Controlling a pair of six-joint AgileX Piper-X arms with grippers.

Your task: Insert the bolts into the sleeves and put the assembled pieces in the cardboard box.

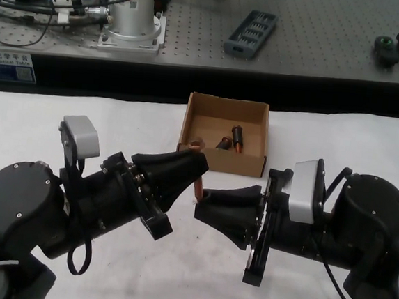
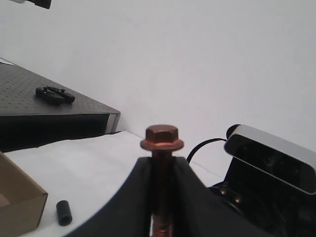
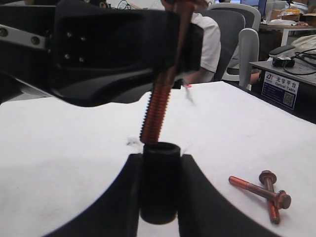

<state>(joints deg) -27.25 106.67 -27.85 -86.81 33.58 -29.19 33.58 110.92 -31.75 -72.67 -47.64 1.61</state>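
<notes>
Far across my bench, past the cardboard box (image 1: 219, 162), a blue label (image 1: 9, 65) with two lines of white lettering is fixed to the dark front edge of the perforated table (image 1: 299, 53), at far left. A small white sticker (image 1: 133, 5) sits on the silver column (image 1: 123, 24) there, its print too small to tell. My right wrist camera catches a blue-and-white sign (image 3: 279, 89) with a square code patch on a dark desk (image 3: 307, 111) behind.

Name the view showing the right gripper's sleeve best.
Right wrist view: the sleeve stands upright in the right gripper, bolt tip at its mouth. High view: lost among fingertips. Left wrist view: hidden below the bolt.
</notes>
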